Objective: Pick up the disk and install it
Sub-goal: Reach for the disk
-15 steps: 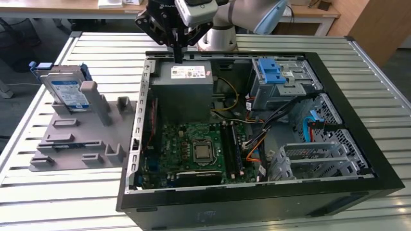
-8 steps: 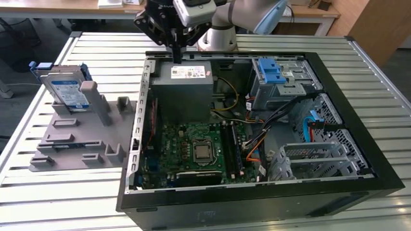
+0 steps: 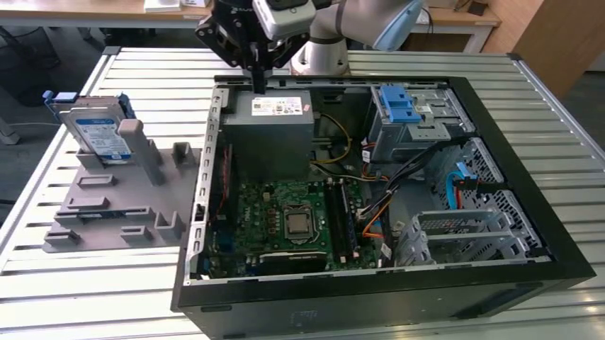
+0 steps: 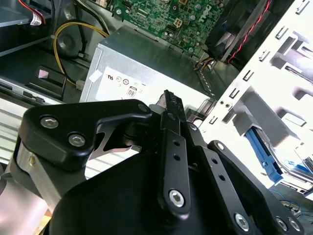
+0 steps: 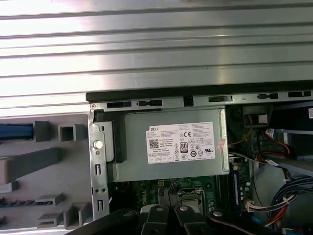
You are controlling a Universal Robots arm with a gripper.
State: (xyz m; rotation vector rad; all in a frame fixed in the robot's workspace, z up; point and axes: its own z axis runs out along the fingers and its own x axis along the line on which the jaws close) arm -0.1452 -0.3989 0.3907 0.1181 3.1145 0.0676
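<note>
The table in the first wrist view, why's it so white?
In the first wrist view, light glares off the metal table, washing it nearly white; in the exterior view it looks duller grey, and the computer case shades its own inside.

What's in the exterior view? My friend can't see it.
A black robot gripper, shut and empty, hangs over the grey power-supply box in an open black computer case. At the exterior view's left, the silver-grey disk in its blue carrier stands upright in a grey holder.
</note>
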